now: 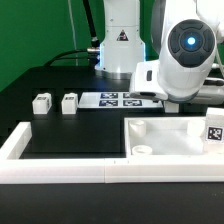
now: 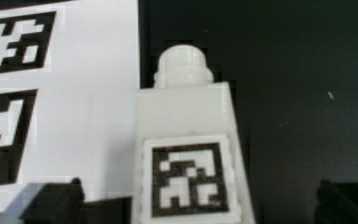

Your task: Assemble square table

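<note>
The gripper (image 2: 194, 205) hangs over one leg (image 2: 185, 120) of the square table with its jaws spread wide. A dark fingertip (image 2: 43, 205) stands on either side of the leg, and neither touches it, so nothing is held. The leg lies flat on the black surface (image 2: 300, 90). It is a white block with a tag (image 2: 185, 178) on its upper face and a rounded peg (image 2: 185, 65) at the end away from the fingers. The marker board (image 2: 34, 100) lies along one side of it, just beside it; whether the two touch cannot be told. In the exterior view the arm (image 1: 185, 55) leans in from that view's right. Its bulky wrist covers the gripper and most of this leg, so only the leg's end shows there. Two more legs (image 1: 41, 101) (image 1: 69, 101) stand side by side on the exterior view's left of the board, well apart from the arm. The top (image 1: 175, 140) rests in the near corner on the exterior view's right, rim up, with a round socket (image 1: 143, 151) in its near corner and a tagged leg standing upright at its right. It sits against the white rail (image 1: 60, 172), which runs along the front and turns up the exterior view's left side. The arm's base (image 1: 120, 45) stands behind the board.
</note>
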`<control>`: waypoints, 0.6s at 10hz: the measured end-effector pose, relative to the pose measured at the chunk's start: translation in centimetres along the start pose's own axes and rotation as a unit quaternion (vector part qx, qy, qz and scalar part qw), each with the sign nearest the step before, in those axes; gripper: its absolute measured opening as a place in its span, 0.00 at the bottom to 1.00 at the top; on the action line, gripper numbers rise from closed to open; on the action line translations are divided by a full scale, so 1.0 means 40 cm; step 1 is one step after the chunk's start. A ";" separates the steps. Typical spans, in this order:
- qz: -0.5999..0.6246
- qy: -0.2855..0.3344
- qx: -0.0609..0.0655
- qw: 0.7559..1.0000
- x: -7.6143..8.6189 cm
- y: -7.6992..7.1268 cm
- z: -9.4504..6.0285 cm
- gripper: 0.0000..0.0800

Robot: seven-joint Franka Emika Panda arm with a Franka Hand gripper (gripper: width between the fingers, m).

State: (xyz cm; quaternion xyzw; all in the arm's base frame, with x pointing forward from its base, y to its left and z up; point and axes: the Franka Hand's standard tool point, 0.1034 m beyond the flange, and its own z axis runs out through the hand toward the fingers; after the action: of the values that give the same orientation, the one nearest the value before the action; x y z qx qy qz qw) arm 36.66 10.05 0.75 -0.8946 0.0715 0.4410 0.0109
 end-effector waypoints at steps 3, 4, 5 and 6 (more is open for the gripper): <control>0.001 0.000 0.002 1.000 0.001 0.004 -0.001 0.51; 0.002 0.000 0.002 1.000 0.001 0.005 -0.001 0.36; 0.002 0.000 0.003 1.000 0.002 0.006 -0.002 0.36; 0.003 0.000 0.003 1.000 0.002 0.007 -0.002 0.36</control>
State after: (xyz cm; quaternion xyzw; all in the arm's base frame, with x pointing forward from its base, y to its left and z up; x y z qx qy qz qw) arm 36.73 9.74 0.75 -0.8942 0.0752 0.4412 0.0126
